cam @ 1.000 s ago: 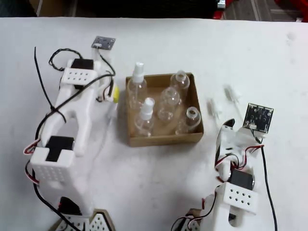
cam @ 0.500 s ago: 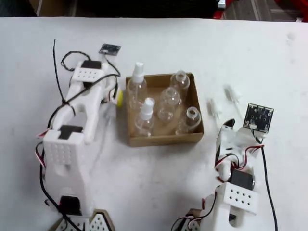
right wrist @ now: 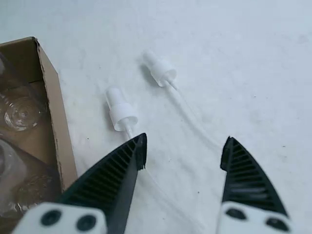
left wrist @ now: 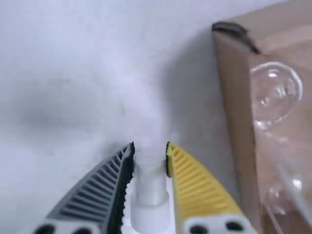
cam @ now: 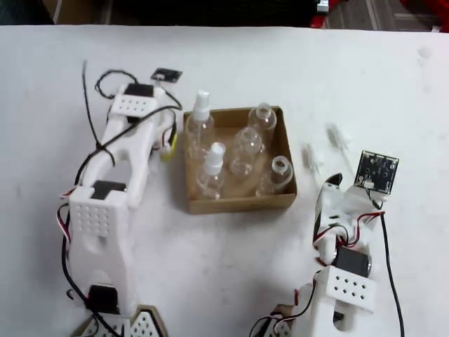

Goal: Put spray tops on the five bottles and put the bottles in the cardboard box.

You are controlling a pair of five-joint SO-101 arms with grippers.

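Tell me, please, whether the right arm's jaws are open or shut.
Open: the right gripper shows its jaws wide apart, gripping nothing.

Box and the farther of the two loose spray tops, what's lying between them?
The other loose spray top, lying on the white table. The high view shows it between the box and the farther top.

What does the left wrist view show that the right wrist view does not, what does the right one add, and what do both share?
Left wrist view, not the right: the left gripper shut on a held spray top.
Right wrist view, not the left: the open right gripper near two loose spray tops lying on the white table.
Both: that table, the cardboard box wall, and clear bottles inside it.
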